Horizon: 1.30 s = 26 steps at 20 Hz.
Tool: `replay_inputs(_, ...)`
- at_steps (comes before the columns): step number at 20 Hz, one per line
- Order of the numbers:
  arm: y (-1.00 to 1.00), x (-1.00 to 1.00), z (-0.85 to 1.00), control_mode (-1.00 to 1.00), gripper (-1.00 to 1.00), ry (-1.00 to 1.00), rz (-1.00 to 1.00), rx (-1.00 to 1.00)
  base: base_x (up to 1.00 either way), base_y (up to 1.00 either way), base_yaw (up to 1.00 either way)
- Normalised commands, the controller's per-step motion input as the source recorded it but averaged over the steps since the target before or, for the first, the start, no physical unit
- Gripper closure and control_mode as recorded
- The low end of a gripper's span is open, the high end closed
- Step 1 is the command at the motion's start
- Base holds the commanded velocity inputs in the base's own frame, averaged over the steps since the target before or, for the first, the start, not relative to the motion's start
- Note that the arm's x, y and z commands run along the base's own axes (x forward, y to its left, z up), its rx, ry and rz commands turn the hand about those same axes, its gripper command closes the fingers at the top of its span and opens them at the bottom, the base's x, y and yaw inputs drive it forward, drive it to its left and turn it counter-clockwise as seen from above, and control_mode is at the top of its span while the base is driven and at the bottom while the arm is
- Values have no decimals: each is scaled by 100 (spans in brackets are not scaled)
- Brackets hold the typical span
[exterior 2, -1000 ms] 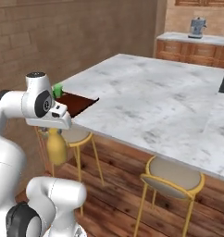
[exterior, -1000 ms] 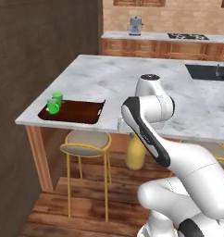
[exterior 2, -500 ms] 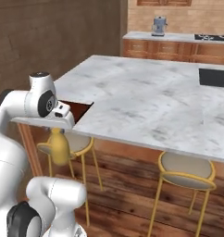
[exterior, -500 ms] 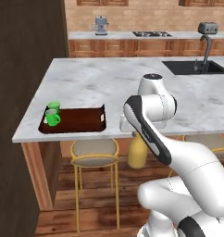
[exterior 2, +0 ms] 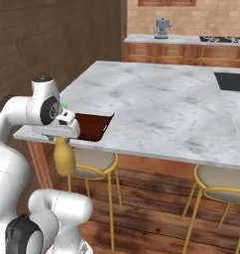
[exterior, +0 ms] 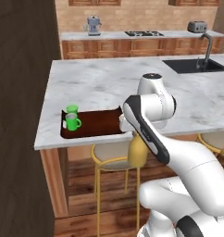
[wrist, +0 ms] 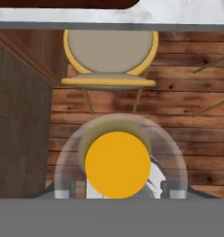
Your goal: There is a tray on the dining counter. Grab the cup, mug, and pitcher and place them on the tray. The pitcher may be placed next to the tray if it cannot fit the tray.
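Since cup and mug already crowd the tray's far end | pitcher hangs below the dining counter edge, just short of a stool | gripper clamped on its neck, carrying it in

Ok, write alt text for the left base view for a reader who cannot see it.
A white robot arm holds a mustard-yellow pitcher below the edge of the dining counter, beside a dark brown tray. A green cup and mug stand at the tray's left end, and a stool sits underneath.
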Motion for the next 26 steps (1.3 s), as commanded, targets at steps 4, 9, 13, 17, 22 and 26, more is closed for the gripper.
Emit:
replay_inputs(4, 0, 0, 0, 100, 100, 0, 0, 0, 41, 26, -28)
replay_inputs(9, 0, 0, 0, 100, 100, 0, 0, 0, 43, 35, -24)
replay_inputs(13, 0, 0, 0, 100, 100, 0, 0, 0, 42, 55, -16)
replay_inputs(17, 0, 0, 0, 100, 100, 0, 0, 0, 36, 39, -7)
replay_inputs(22, 0, 0, 0, 100, 100, 0, 0, 0, 48, 24, -4)
replay_inputs(26, 0, 0, 0, 100, 100, 0, 0, 0, 50, 19, -1)
